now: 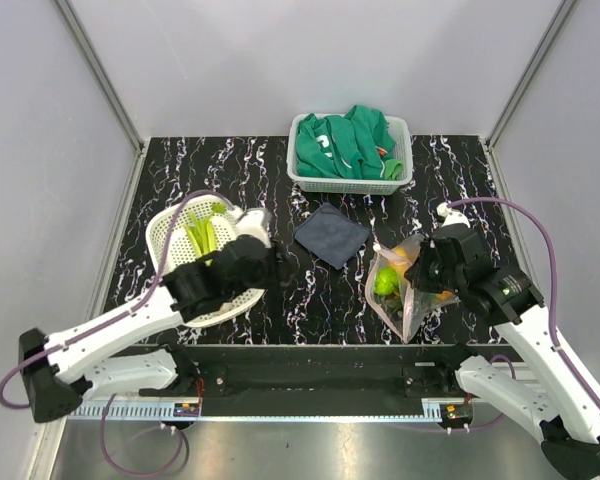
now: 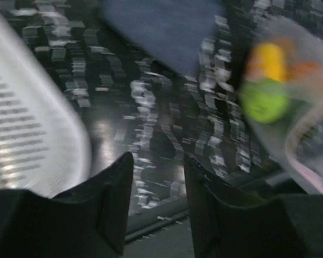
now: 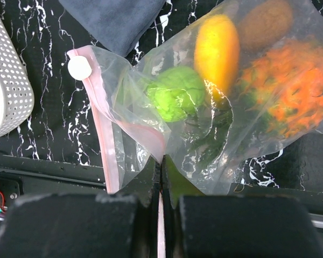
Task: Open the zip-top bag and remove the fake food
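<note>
The right tool [image 3: 160,164] pinches the bag [image 3: 124,75] by its pink strip, food [image 3: 217,48] inside; the left tool [image 2: 157,183] hangs part-open, empty, above the bench [image 2: 151,107].

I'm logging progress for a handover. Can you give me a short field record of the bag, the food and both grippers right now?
bag: zip-top bag, mouth looks parted
in bag: pineapple, green round piece, yellow-orange piece
out of bag: leek, in the white basket
left gripper: open, nothing between the fingers
right gripper: shut on the bag's edge
</note>
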Controlling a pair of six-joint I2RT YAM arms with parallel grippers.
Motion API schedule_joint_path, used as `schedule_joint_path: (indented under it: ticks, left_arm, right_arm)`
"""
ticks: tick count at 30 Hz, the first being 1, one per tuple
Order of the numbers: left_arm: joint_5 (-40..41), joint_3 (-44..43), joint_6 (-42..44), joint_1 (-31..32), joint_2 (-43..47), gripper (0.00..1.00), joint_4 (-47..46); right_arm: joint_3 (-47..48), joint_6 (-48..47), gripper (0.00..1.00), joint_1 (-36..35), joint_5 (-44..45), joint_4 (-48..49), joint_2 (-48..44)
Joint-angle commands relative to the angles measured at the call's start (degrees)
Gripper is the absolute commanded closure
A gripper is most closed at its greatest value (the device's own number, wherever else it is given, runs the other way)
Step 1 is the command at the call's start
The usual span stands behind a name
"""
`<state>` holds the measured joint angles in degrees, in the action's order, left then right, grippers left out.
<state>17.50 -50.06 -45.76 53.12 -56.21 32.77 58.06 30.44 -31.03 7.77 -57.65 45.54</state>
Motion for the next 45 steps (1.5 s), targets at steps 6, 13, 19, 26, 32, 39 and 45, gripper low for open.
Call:
schedule_joint_path:
  ticks: [6, 13, 19, 26, 32, 39, 45]
  left_arm:
    - [-12.49, -15.48, 10.68, 15.34, -21.65, 0.81, -32.33]
    - [-14.77, -21.47, 13.24, 16.66, -33.69, 0.93, -39.1]
    - [-14.16, -21.31, 14.64, 16.75, -40.2, 0.98, -42.43]
    - [-2.49, -15.86, 18.16, 16.84, -44.16, 0.96, -47.89]
    - [5.26, -12.25, 18.69, 16.84, -47.06, 0.85, -52.37]
    - [9.04, -14.01, 14.91, 16.84, -51.71, 0.56, -52.81]
    - [10.36, -15.94, 11.84, 16.84, -55.32, 0.28, -54.22]
  right_arm:
    - [0.56, -0.38, 1.0, -0.26, -1.79, 2.45, -0.45]
    - [2.84, 1.2, 1.0, -0.26, -1.71, 0.87, -0.63]
    - [1.1, 5.86, 1.0, -0.26, -2.76, 0.43, -0.8]
    - [-0.14, 8.67, 1.0, -0.26, -1.53, -0.36, -0.8]
    - [-2.6, 11.57, 1.0, -0.26, -1.53, -0.45, -1.41]
    - [-5.85, 13.16, 1.0, -0.18, -1.97, -0.45, -2.73]
    - [-7.26, 14.48, 1.0, -0.18, -1.88, 0.95, -1.6]
